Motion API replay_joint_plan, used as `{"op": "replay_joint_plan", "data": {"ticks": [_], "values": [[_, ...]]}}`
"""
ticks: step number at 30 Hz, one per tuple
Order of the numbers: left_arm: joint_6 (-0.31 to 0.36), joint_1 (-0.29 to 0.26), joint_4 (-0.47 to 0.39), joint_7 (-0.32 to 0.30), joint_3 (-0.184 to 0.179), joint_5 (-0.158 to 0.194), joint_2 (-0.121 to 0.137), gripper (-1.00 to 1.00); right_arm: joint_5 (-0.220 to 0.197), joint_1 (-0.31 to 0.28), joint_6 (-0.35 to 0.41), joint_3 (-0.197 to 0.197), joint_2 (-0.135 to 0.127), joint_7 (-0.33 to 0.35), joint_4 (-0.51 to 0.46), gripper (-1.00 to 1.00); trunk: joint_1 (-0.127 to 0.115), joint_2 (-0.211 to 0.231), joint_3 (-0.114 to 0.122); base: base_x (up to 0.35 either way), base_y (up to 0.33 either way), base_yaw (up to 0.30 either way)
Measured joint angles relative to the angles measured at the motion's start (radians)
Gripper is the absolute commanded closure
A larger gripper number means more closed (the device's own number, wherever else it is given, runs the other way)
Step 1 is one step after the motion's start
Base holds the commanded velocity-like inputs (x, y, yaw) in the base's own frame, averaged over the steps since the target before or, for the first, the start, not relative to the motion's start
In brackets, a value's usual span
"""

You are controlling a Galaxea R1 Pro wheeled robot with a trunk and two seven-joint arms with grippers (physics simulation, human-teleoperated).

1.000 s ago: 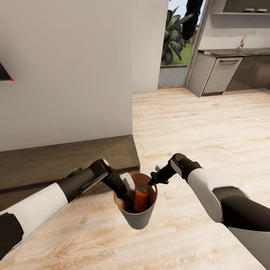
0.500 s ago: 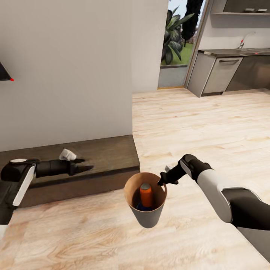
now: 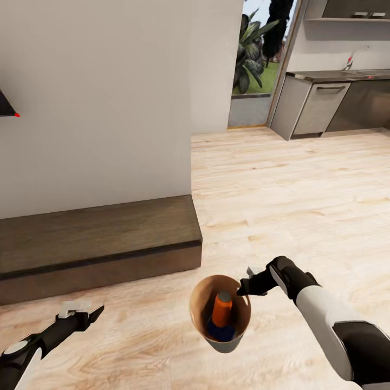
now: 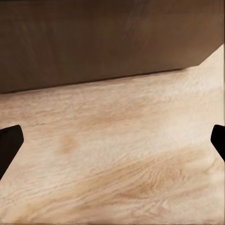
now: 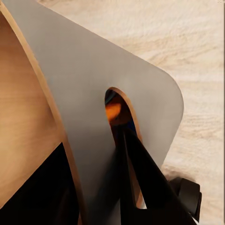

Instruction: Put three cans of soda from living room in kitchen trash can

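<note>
Head view: the bin (image 3: pixel 220 314) hangs above the wood floor (image 3: pixel 281 184), pinched at its rim by the right gripper (image 3: pixel 245 285). Inside it stand one orange can (image 3: pixel 222 309) and, beside it, something dark blue (image 3: pixel 219 331) that I take for a second can; a third I cannot make out. So: one bin, two cans counted, two grippers. The left gripper (image 3: pixel 81 312) is well to the bin's left, low over the floor, fingers spread and holding nothing. A dark wooden step (image 3: pixel 97 238) lies beyond the bin, and the kitchen cabinets (image 3: pixel 319 105) are far past it.

Left wrist view: two black fingertips (image 4: pixel 9 145) stand wide apart over bare floor, the step's edge ahead.

Right wrist view: the fingers (image 5: pixel 145 173) clamp the bin's grey wall, one inside, one out; orange and blue show through the gap.

Risk, as I judge it: a one-sided rim pinch may let the loaded bin tilt or slip while driving, spilling cans.
</note>
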Motion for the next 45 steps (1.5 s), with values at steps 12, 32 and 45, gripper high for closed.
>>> {"op": "replay_joint_plan", "data": {"ticks": [12,32,45], "values": [[-0.073,0.014,0.081,-0.025,-0.001,-0.002,-0.027,-1.0,0.002,0.052,-0.015,0.0,-0.004,0.009,-0.095,1.0,0.0,0.0,0.0,0.0,0.0,0.0],[-0.092,0.014,0.076,-0.022,0.004,0.001,-0.041,-1.0,0.001,0.053,-0.004,-0.005,0.002,-0.004,-0.097,1.0,0.0,0.0,0.0,0.0,0.0,0.03],[-0.089,0.014,0.076,-0.024,0.003,0.004,-0.042,-1.0,-0.005,0.053,-0.001,-0.004,0.005,0.001,-0.097,1.0,0.0,0.0,0.0,0.0,0.0,0.235]]}}
